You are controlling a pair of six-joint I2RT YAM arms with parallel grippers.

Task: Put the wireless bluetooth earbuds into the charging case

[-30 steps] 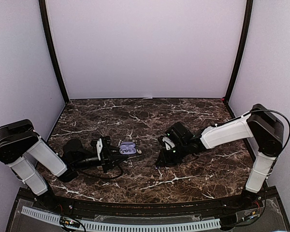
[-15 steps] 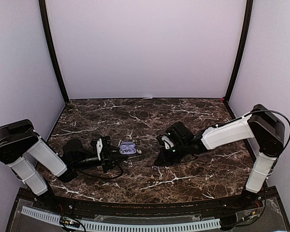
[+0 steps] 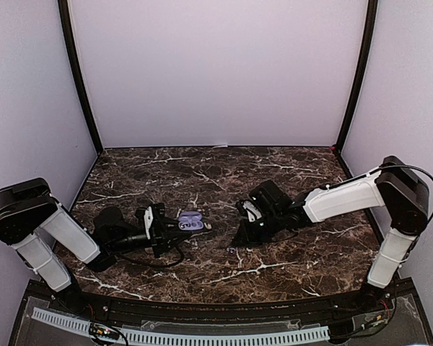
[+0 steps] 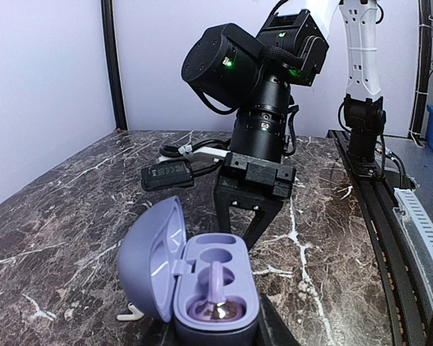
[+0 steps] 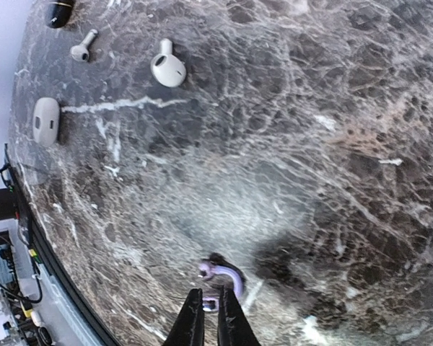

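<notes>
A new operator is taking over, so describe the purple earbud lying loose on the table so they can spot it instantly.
Find the right arm's black end effector lowered to the dark marble table. Just ahead of it lies a tiny lilac earbud with a curved stem. The other loose earbuds nearby are white; this one matches the open lilac charging case in the left end effector.

Overhead I look down from behind the bases over the whole table (image 3: 216,166). Left wrist, low, faces right: charging case (image 4: 209,288) close, right gripper (image 4: 239,234) beyond, both shared overhead. Right wrist points down, close.
</notes>
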